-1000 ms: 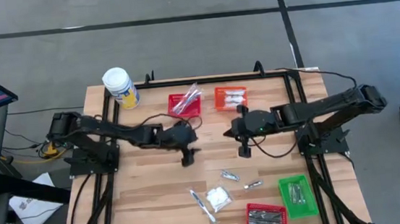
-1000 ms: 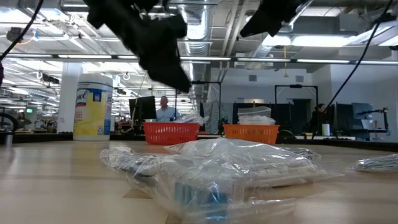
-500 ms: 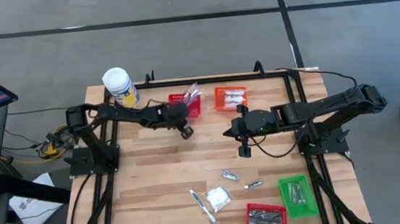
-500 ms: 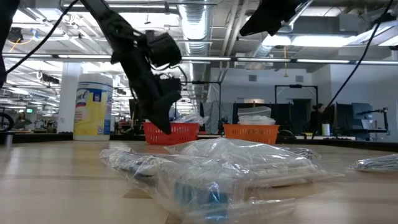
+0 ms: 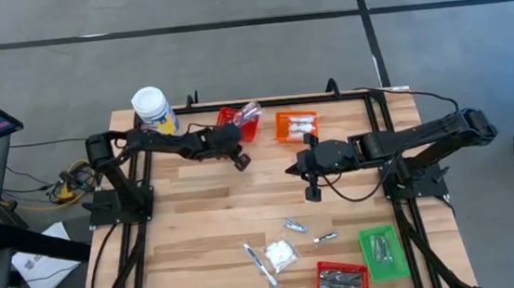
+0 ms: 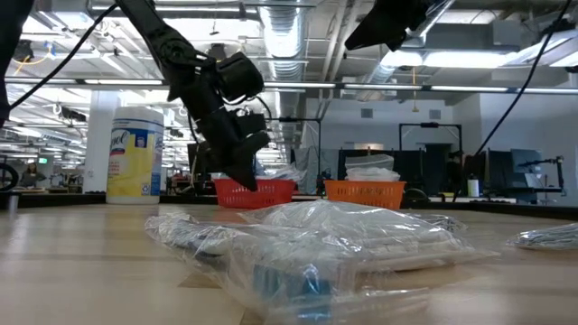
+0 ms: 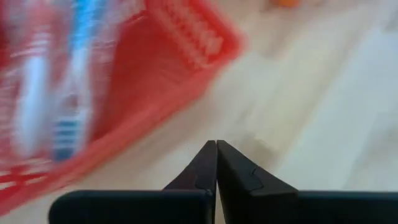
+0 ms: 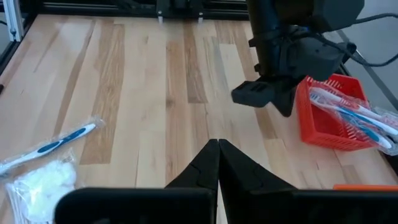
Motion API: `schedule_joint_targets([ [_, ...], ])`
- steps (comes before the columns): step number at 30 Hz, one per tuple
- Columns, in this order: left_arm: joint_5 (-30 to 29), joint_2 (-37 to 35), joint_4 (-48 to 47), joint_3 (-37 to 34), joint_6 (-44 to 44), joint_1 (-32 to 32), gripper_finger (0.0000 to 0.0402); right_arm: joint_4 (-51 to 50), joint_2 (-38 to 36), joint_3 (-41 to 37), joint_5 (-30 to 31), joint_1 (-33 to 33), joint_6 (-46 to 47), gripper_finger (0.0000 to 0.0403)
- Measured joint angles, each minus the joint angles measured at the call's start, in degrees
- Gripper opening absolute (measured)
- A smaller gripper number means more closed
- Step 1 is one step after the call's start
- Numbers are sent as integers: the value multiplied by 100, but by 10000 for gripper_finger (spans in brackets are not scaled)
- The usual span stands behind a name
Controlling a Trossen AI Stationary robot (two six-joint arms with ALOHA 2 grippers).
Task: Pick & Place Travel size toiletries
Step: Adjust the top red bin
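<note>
Now: left gripper (image 5: pixel 240 160) beside the red basket (image 5: pixel 233 120), jaws newly pressed together, empty; basket apparently nudged askew, wrapped toothbrushes (image 8: pixel 354 115) inside. Right gripper (image 5: pixel 314 193) closed, idle mid-table.

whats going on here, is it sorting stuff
Two arms are sorting small toiletries into baskets. The left gripper, jaws shut and empty, sits beside the red basket of wrapped toothbrushes. The right gripper hangs shut over mid-table. More packets lie loose on the table.
</note>
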Motion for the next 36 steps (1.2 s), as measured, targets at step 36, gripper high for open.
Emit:
schedule_joint_targets([
  [36,104,123,652,-1,-626,258,0,198,33,-2,-1,15,44,0],
])
